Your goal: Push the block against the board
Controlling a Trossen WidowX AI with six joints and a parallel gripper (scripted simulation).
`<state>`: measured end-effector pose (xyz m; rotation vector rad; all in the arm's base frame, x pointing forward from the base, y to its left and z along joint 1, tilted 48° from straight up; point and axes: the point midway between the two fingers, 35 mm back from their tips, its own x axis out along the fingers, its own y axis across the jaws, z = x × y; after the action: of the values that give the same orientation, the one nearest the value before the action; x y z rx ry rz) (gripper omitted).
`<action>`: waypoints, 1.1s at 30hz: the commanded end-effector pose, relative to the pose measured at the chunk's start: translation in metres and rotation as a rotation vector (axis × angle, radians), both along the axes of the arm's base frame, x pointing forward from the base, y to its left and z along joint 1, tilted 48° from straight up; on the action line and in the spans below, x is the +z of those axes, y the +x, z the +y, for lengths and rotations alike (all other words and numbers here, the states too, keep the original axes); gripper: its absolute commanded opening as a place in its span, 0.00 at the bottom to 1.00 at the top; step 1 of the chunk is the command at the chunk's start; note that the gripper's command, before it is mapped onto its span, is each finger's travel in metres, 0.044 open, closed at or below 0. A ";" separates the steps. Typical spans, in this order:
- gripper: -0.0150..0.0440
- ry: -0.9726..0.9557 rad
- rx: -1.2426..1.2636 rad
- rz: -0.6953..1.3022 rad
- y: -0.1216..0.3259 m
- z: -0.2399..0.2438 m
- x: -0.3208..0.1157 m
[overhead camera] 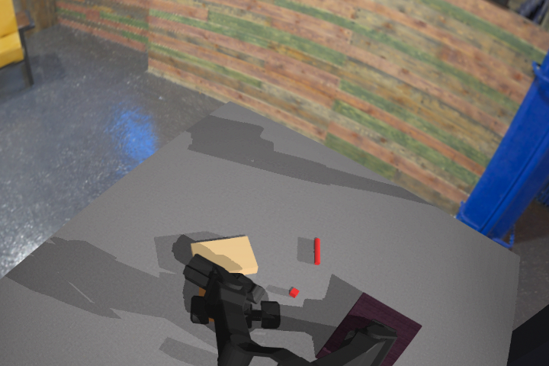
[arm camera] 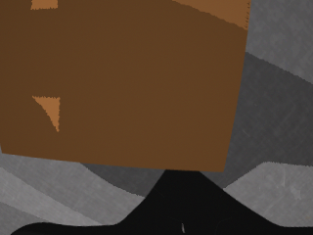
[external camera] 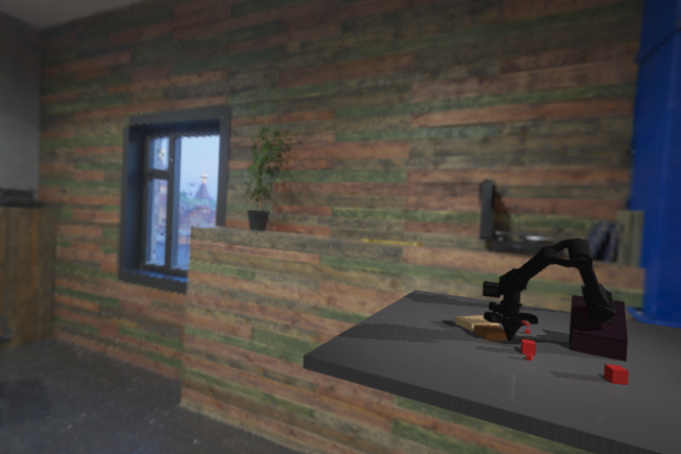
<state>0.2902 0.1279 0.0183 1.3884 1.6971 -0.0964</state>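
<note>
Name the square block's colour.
Orange-brown, darker in shadow; the block shows best in the wrist view.

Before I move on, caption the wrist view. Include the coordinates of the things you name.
Closed gripper [arm camera: 178, 168] at the near edge of the orange-brown block [arm camera: 122, 98].

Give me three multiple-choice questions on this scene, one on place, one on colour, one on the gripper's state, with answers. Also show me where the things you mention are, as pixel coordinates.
1. Where is the potted plant?
A) on the ledge beside the window
B) on the gray table
C) on the yellow seat

2. What colour is the square block?
A) blue
B) orange-brown
C) white

3. How are the gripper's fingers?
A) wide open
B) shut on the board
C) shut, holding nothing

1: A, the plant [external camera: 266, 168] stands on the ledge [external camera: 213, 232], right of the window [external camera: 181, 203].
2: B, the block [external camera: 490, 332] [arm camera: 127, 88] shows orange-brown.
3: C, the gripper [external camera: 511, 337] [arm camera: 178, 168] ends in one closed tip.
</note>
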 end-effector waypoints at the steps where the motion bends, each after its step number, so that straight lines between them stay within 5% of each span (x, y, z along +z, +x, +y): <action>1: 0.25 -0.003 0.002 -0.002 0.005 -0.004 -0.004; 33: 0.25 -0.006 0.002 -0.003 0.035 -0.027 -0.026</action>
<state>0.3206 0.1041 -0.0046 1.3856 1.6974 -0.0980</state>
